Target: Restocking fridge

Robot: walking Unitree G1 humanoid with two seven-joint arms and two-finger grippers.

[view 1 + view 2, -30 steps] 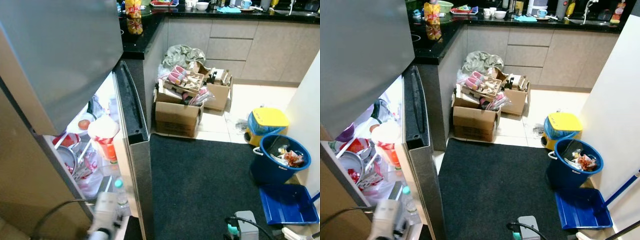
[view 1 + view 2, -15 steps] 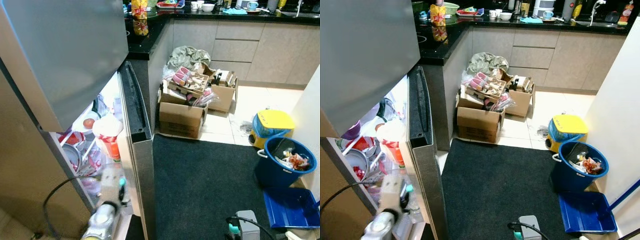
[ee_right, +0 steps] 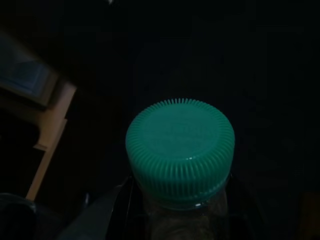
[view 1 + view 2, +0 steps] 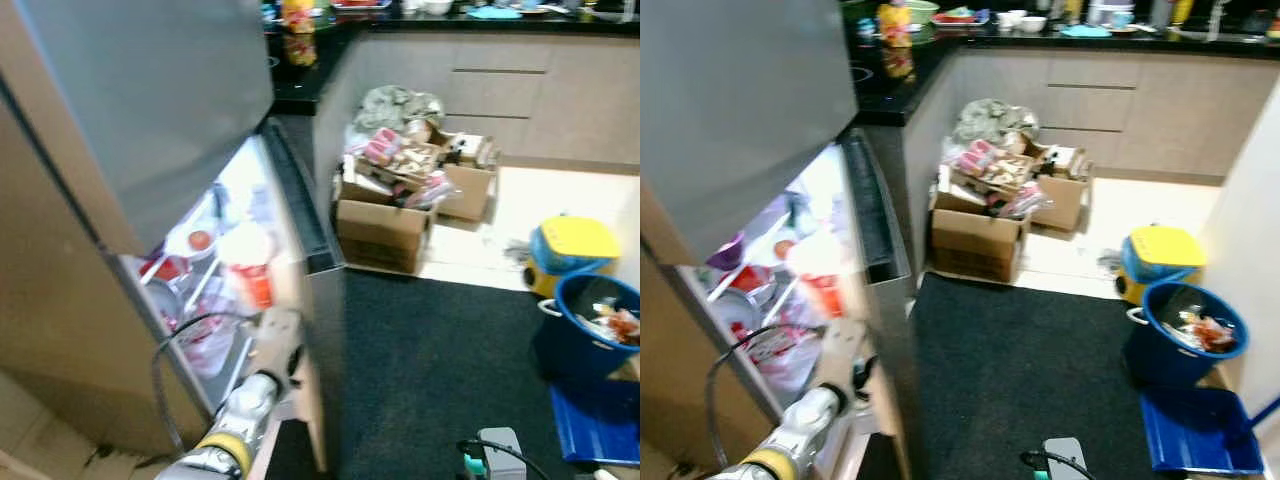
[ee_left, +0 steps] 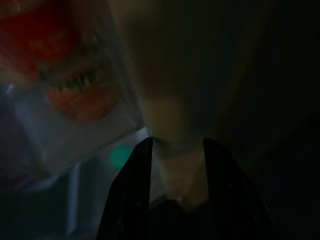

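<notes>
The fridge (image 4: 130,110) stands at the left, its lower door (image 4: 305,215) swung open toward the robot. On the shelves inside lie a cup (image 4: 250,265), a bowl (image 4: 165,270) and bags (image 4: 205,335), the cup nearest the door. The left arm (image 4: 245,405) reaches in at the lower edge of the opening; blur hides where its tip sits. Behind the fridge, a counter (image 4: 940,75) runs along the far wall, carrying dishes (image 4: 1020,18). On the floor before its cabinets sit cardboard boxes (image 4: 385,215), a cloth bundle (image 4: 400,105) behind them. A mat (image 4: 430,370) lies before the boxes. At the mat's right edge stand two bins (image 4: 585,310), a dustpan (image 4: 1200,430) nearest the robot.
</notes>
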